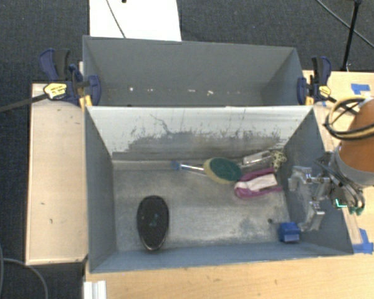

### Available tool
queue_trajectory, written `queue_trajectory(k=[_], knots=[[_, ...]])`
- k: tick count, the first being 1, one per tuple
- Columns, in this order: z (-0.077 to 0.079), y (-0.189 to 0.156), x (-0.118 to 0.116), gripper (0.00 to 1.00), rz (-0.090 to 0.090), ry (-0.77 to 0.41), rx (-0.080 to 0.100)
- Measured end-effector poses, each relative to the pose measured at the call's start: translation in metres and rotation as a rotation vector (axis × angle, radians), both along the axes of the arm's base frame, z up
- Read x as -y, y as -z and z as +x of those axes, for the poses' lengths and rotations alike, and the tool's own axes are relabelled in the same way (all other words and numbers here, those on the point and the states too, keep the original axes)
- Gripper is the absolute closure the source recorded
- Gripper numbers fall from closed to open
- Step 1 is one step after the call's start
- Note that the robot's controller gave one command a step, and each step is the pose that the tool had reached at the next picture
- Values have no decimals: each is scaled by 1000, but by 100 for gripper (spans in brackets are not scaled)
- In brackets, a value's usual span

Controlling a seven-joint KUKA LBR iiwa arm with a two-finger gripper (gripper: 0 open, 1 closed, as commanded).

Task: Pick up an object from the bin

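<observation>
Jaws unreadable, with gripper (308, 199) tight by bin wall (304, 143), beside small blue block (289, 232) -- could scrape wall or knock block aside.

Black oval puck (153, 222), green-headed brush (221, 169)

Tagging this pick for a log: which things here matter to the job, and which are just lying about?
Job: gripper, low by the right wall; small blue block, nearest to it, perhaps the likeliest pick; grey bin.
Lying about: black oval thing; green-headed brush; pink item.
</observation>
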State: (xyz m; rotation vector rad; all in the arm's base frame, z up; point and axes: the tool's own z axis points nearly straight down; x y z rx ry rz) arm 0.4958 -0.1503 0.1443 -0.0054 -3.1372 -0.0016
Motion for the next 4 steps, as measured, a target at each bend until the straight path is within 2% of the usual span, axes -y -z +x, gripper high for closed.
queue_trajectory(k=[1, 2, 3, 4], knots=[[-8, 60, -2, 0, 1, -346, 1], [-14, 71, -9, 0, -6, -602, 20], [-16, 70, -8, 100, -5, -603, 12], [0, -56, -25, 100, -4, -546, 14]])
